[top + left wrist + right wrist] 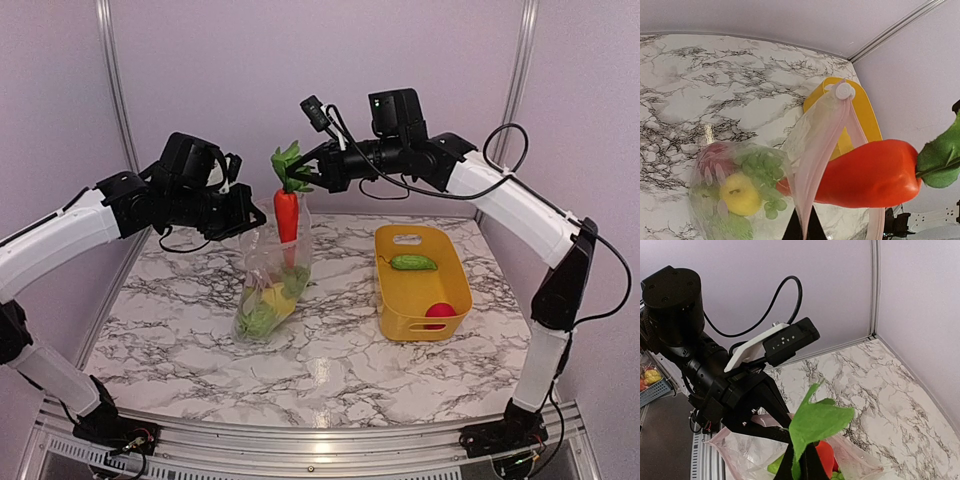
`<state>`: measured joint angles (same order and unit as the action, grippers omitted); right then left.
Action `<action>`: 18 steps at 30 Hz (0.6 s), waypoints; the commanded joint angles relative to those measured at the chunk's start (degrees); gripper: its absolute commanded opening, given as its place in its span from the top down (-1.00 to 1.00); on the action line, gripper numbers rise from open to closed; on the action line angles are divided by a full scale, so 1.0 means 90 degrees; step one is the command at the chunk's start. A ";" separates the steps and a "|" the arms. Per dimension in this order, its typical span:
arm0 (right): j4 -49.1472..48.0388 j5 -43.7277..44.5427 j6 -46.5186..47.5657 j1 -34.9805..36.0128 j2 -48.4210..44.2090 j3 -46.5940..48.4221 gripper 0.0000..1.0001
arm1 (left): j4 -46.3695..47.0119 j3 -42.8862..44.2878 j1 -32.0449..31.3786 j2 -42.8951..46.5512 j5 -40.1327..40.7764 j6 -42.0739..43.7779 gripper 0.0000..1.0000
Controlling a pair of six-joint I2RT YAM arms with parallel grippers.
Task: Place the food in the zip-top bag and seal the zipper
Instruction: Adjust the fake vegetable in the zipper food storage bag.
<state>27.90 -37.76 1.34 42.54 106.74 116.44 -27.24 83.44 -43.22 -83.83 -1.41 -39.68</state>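
No legible text, label, brand, number or sign anywhere in view.

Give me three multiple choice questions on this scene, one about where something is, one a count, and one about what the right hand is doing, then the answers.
1. Where is the cucumber? A in the yellow basket; B in the zip-top bag; C in the left hand.
2. How many food pieces lie in the basket? A one; B two; C four.
3. What is the right hand doing? A standing open and empty; B pinching the carrot by its green leaves; C gripping the basket's rim.
Answers: 1 A, it lies on the basket's floor. 2 B, only the cucumber and a red apple are there. 3 B, it is closed on the leaves, and the carrot hangs at the mouth of the bag that the left hand holds up.
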 commanded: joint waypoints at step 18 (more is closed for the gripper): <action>0.0265 0.0467 -0.0164 0.0429 0.0180 -0.0745 0.99 | 0.0244 -0.0151 0.0017 0.0372 0.0127 -0.0034 1.00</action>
<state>28.82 -37.32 -1.13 45.93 108.27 110.39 -27.22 82.81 -43.22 -82.91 -0.97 -40.07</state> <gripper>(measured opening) 0.022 0.012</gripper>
